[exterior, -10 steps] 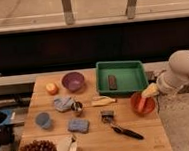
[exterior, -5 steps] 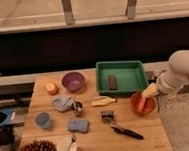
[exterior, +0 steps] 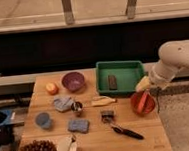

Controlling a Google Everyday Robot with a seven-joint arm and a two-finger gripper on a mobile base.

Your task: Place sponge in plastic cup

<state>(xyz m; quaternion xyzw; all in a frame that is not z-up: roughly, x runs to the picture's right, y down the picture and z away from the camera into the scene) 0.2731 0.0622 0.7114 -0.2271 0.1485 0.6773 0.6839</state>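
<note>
- Over at the right edge of the table (exterior: 97,142), the gripper (exterior: 143,84) hovers just above a red bowl (exterior: 141,108), on the end of the white arm (exterior: 179,57); its jaws stand wide and I see nothing between them.
- Nothing of the task looks done: the sponge (exterior: 78,125) lies flat on the wood toward the front left, well apart from the gripper.
- The plastic cup (exterior: 42,120) stands upright near the left edge, just beside the sponge and a little further back; it looks empty.
- I'd call this the approach step: the arm has yet to reach for the sponge.
- The next move, as I judge it, calls for a long sweep leftward over the middle clutter, then a descent with the jaws straddling the sponge's narrower side.
- The sponge looks slightly wider than the cup, so it may need to go in on edge or be pressed in.
- Count: one sponge, one blue plastic cup, one small metal cup (exterior: 77,108), one white mug (exterior: 68,147).
- Two bowls: the red one and a purple bowl (exterior: 73,81).
- One green tray (exterior: 128,76), one blue-grey cloth (exterior: 63,103), one orange fruit (exterior: 51,88), one bunch of grapes (exterior: 38,148), one black-handled tool (exterior: 126,132).
</note>
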